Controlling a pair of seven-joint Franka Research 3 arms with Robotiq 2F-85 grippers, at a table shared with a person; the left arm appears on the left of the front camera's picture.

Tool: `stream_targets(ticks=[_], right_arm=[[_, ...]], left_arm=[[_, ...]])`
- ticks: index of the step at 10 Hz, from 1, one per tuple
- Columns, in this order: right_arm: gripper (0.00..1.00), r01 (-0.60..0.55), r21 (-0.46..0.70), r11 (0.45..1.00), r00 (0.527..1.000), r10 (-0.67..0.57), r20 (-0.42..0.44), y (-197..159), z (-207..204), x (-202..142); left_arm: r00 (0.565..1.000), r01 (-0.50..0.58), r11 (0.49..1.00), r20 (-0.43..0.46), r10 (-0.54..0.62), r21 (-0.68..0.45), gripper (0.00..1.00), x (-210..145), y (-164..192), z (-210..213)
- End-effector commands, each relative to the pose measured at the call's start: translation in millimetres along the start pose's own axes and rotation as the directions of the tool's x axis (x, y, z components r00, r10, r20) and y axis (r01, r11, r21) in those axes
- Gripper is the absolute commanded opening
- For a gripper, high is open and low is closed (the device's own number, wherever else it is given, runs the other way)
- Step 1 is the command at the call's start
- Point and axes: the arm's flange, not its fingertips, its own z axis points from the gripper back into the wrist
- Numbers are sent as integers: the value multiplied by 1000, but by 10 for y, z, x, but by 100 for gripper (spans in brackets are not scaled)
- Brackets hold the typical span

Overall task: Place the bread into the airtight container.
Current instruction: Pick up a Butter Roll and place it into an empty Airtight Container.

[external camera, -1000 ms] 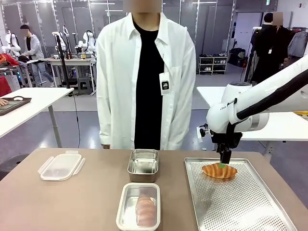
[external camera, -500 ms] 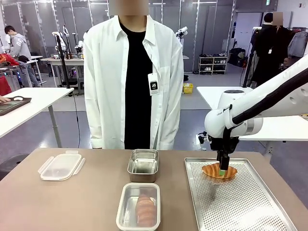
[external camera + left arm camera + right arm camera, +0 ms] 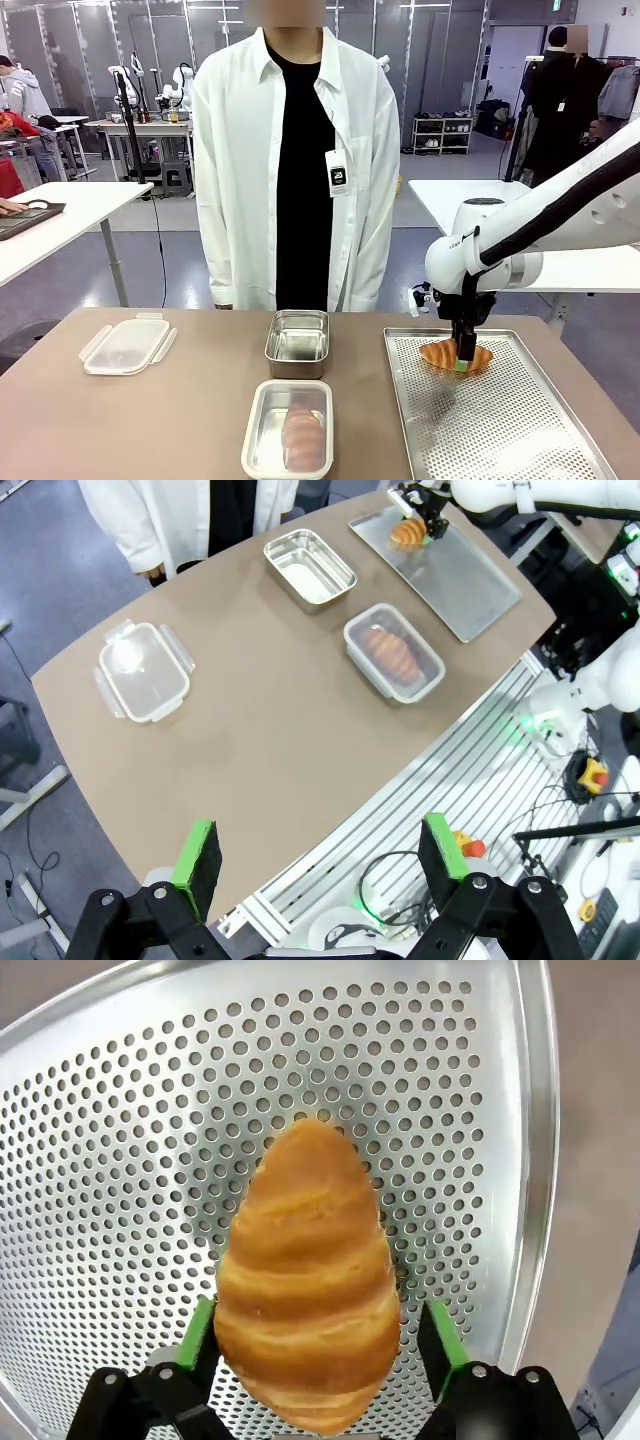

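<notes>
A golden croissant-shaped bread [image 3: 308,1270] lies at the far end of the perforated metal tray [image 3: 500,430]. My right gripper [image 3: 320,1335] is open and low over it, one green pad on each side of the loaf, with a small gap at the right pad. From the front, the right gripper [image 3: 460,362] points straight down onto the bread [image 3: 440,354]. A clear airtight container [image 3: 288,428] at the table's near middle holds another loaf. My left gripper [image 3: 320,865] hangs open high above the table's near edge, holding nothing.
An empty steel box [image 3: 297,342] stands behind the clear container. The clear lid [image 3: 125,345] lies at the far left. A person in a white shirt [image 3: 300,160] stands at the far edge, hands down. The rest of the tray is bare.
My right gripper has sunk lower until its fingers straddle the bread on the tray. The person has shifted from side to side. The containers have not moved.
</notes>
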Motion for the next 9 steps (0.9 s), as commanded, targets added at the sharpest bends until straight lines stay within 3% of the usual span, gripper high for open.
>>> stream_targets(ticks=[1, 2, 3, 4, 9], right_arm=[[80, 24, -2, 1000, 1000, -24, -19, -61, 29, 35], [64, 26, 2, 1000, 999, -26, -25, -62, 35, 31], [60, 29, 10, 1000, 999, -29, -21, -65, 48, 27], [44, 32, 10, 999, 999, -32, -18, -65, 97, 29], [40, 47, 23, 999, 999, -48, 8, 62, 1203, 137]], left_arm=[[1000, 12, 1000, -4, -12, 7, 100, 12, 1, 7], [1000, 12, 1000, -4, -12, 7, 100, 12, 1, 7], [1000, 12, 1000, -4, -12, 7, 100, 12, 1, 7], [1000, 12, 1000, -4, -12, 7, 100, 12, 1, 7], [1000, 12, 1000, -4, -12, 7, 100, 12, 1, 7]])
